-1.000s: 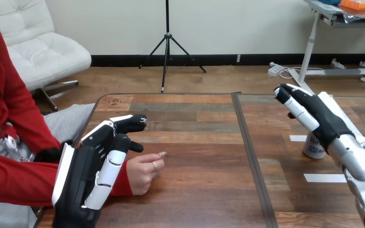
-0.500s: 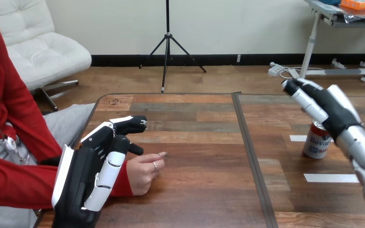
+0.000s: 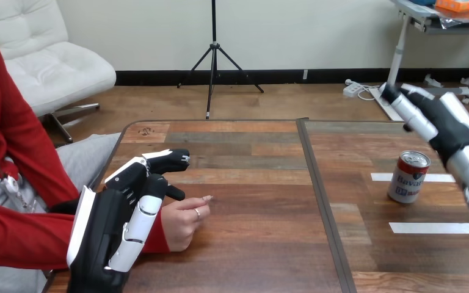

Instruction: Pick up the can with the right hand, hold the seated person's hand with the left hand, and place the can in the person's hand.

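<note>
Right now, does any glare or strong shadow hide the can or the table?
Head view: no. The can shows only a pale sheen on its metal top, and its side is evenly lit. Head view: the table reflects light softly, without a bright patch.

Bright even indoor light, probably from overhead, soft faint shadow under can (image 3: 408, 177), mild sheen on wooden counter (image 3: 250, 183)
</note>
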{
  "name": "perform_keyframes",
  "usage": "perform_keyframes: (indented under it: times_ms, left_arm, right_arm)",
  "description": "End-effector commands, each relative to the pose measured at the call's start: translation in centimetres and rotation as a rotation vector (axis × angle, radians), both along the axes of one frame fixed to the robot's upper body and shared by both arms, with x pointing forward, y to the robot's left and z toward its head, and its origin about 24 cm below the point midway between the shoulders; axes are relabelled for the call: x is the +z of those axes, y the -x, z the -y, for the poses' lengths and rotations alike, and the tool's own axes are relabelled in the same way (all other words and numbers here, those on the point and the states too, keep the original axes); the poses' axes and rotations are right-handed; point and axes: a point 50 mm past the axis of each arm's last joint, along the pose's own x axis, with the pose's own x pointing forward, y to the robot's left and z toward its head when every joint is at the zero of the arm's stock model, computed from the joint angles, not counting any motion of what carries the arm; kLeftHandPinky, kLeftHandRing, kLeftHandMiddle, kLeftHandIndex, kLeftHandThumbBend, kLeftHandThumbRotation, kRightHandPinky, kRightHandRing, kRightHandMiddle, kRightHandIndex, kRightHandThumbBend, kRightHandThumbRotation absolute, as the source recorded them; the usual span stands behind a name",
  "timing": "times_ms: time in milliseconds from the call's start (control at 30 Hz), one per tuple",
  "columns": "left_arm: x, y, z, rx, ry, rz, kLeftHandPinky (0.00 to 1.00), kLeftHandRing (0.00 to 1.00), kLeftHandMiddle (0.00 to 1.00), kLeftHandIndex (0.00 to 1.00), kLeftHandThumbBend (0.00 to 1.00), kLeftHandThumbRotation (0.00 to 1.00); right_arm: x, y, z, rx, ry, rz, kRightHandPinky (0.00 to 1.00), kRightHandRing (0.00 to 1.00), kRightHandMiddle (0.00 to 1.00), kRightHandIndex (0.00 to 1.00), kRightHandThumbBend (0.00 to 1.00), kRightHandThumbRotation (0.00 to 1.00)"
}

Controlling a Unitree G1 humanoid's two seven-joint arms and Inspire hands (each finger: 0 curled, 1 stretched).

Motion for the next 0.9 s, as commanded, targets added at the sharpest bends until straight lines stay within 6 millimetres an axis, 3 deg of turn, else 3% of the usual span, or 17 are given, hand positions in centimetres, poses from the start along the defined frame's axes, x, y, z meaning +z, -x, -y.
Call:
perform_keyframes:
  times_ms: [0, 367, 567, 667, 767, 867]
  left_arm:
    - [1.3, -1.1, 0.3, -0.02, 0.004, 0.093, 0.52, 0.72, 0.74, 0.63, 0.51, 0.87]
    - [1.4, -1.0, 0.3, -0.014, 0.002, 0.099, 0.52, 0.72, 0.73, 0.62, 0.5, 0.85]
    - [1.4, -1.0, 0.3, -0.018, 0.006, 0.1, 0.52, 0.72, 0.73, 0.62, 0.49, 0.85]
    - [1.4, -1.0, 0.3, -0.019, 0.007, 0.101, 0.53, 0.73, 0.73, 0.62, 0.49, 0.85]
    - [1.4, -1.1, 0.3, -0.017, 0.0, 0.109, 0.53, 0.72, 0.73, 0.63, 0.48, 0.85]
    - [1.5, -1.1, 0.3, -0.019, 0.001, 0.107, 0.53, 0.72, 0.73, 0.63, 0.47, 0.84]
  right_arm:
    - [5.8, -2.0, 0.0, -0.008, -0.031, 0.187, 0.7, 0.93, 0.94, 0.92, 0.85, 1.0]
    - [6.2, -2.0, 0.6, -0.033, -0.062, 0.178, 0.84, 0.98, 0.99, 0.97, 0.76, 1.0]
    - [5.9, -2.0, 1.1, -0.074, -0.036, 0.129, 0.85, 0.97, 0.98, 0.96, 0.8, 1.0]
    - [5.8, -1.9, 1.3, -0.099, 0.01, 0.105, 0.84, 0.94, 0.96, 0.96, 0.9, 1.0]
    - [5.6, -1.9, 1.5, -0.103, 0.042, 0.089, 0.78, 0.91, 0.94, 0.95, 0.93, 1.0]
    - [5.2, -1.7, 1.7, -0.115, 0.065, 0.063, 0.8, 0.94, 0.96, 0.97, 0.87, 0.97]
